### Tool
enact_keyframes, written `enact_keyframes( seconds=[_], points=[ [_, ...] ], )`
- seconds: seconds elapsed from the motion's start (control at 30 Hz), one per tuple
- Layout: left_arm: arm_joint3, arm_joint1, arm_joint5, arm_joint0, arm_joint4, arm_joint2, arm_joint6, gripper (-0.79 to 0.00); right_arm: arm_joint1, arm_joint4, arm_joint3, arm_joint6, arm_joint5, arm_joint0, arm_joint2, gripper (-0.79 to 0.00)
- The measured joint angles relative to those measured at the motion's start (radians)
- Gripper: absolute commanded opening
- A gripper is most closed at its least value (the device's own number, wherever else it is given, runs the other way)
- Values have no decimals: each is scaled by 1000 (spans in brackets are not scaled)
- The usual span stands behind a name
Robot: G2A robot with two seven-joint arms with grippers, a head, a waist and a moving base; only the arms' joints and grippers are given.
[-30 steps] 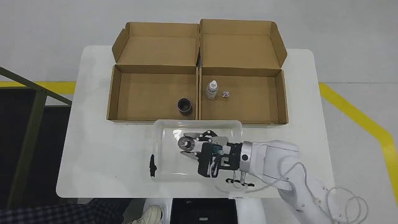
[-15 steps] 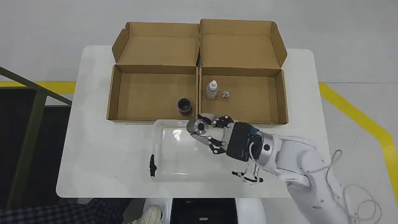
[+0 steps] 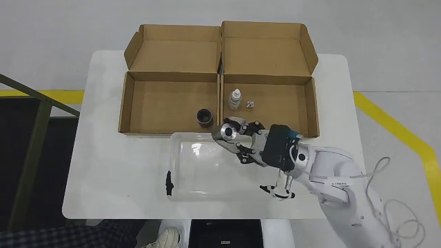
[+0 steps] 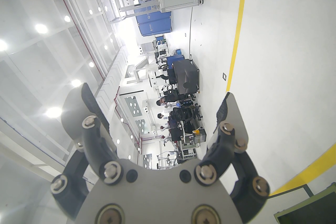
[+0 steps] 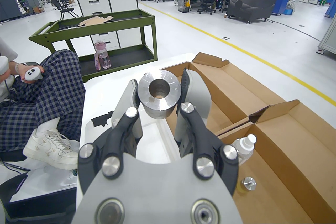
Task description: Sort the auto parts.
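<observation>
Clamping a metal bushing [image 5: 159, 93] by its sides, right gripper [image 3: 227, 135] is hanging over the far rim of the clear tray [image 3: 176, 172], right at the near walls where the left box [image 3: 162, 103] and right box [image 3: 282, 103] are meeting. From above, the fingers are covering the bushing's flanks, so just its end face is showing; can't tell if it's touching the box wall. The arm is hiding the tray's right end. A small bottle [image 3: 236, 98] is standing in the right box with a silver part [image 3: 251, 104] beside it, too small to identify; in the wrist view the gripper linkage is half hiding the bottle. A dark ring [image 3: 204, 116] is sitting in the left box, and a black part [image 3: 168, 183] is lying on the bench [image 3: 103, 110] just left of the tray. Meanwhile left gripper [image 4: 157, 99] is pointing out into the room, jaws wide apart. Versus 1 s ago: right gripper is coming up out of the tray's middle with the bushing, shifting far and right. Nothing else is moving.
</observation>
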Motion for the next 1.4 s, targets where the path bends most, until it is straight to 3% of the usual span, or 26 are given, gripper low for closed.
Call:
enact_keyframes(
  seconds=[0.57,1.4],
  points=[
    [0,0,0,0,0,0,0,0,-2,7,22,14,13,10,-18,-785],
    [0,0,0,0,0,0,0,0,-100,90,443,106,179,429,-335,-785]
  ],
)
